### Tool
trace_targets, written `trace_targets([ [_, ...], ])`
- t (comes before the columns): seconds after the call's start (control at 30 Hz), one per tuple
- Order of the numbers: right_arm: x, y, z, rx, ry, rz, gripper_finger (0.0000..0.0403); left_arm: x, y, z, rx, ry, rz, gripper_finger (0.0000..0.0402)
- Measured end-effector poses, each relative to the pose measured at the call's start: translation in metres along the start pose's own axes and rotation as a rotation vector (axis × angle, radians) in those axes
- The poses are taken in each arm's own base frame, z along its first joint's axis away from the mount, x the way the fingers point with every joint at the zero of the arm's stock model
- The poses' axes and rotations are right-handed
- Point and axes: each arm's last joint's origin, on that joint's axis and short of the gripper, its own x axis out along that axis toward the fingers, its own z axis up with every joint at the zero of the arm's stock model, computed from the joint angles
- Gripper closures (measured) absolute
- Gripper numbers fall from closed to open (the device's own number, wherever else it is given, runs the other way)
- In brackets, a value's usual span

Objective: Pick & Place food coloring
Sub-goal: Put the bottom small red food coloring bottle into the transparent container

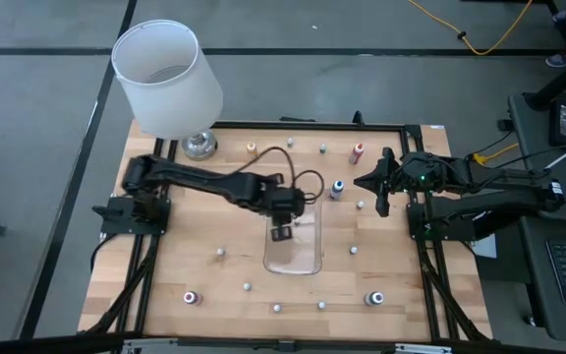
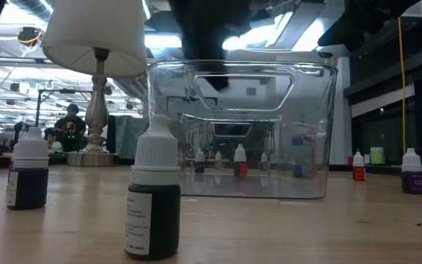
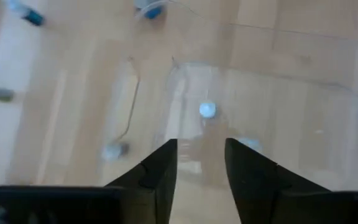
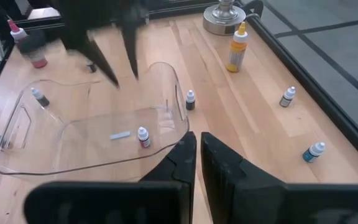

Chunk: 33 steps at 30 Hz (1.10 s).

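Note:
A clear plastic tray [image 1: 303,265] lies at the table's middle. One small food coloring bottle [image 4: 143,137] with red colouring and a pale cap stands upright on the tray's floor; from above it shows as a white cap [image 3: 207,111]. My left gripper [image 3: 201,163] hangs open above the tray's far end [image 1: 283,232], with nothing between its fingers. More food coloring bottles stand scattered on the wood, such as a dark one [image 2: 154,198] near the front edge and a red one [image 1: 358,152] at the back. My right gripper [image 4: 197,152] waits shut at the table's right [image 1: 381,194].
A white-shaded lamp [image 1: 168,79] stands on its metal base [image 1: 198,146] at the back left. An orange bottle [image 4: 236,46] stands near that base. A dark frame [image 1: 416,236] borders the wooden top. Bare wood lies left of the tray.

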Motion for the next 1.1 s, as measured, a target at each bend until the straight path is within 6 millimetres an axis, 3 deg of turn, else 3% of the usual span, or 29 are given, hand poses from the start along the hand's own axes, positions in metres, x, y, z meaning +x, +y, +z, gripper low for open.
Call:
trace_targets([
  [0.2,0.000,0.000,0.000,0.002,0.001,0.000,0.0375,-0.075,-0.007,-0.027,-0.033,0.007,-0.004,0.0272],
  [0.4,0.000,0.000,0.000,0.001,0.000,0.000,0.0375,-0.144,-0.015,-0.067,-0.025,0.048,-0.148,0.0272],
  [0.6,0.000,0.000,0.000,0.002,0.000,0.000,0.0375,-0.191,-0.021,-0.115,-0.083,0.017,-0.066,0.0272],
  [0.77,0.000,0.000,0.000,0.002,0.000,0.000,0.0375,-0.190,-0.031,-0.158,-0.165,-0.040,-0.010,0.0272],
  [0.93,0.000,0.000,0.000,0.003,0.000,0.000,0.0375,-0.163,-0.043,-0.194,-0.267,0.009,0.047,0.0272],
  [1.1,0.000,0.000,0.000,0.003,0.000,0.000,0.0375,-0.135,-0.056,-0.213,-0.331,0.023,0.028,0.0272],
])
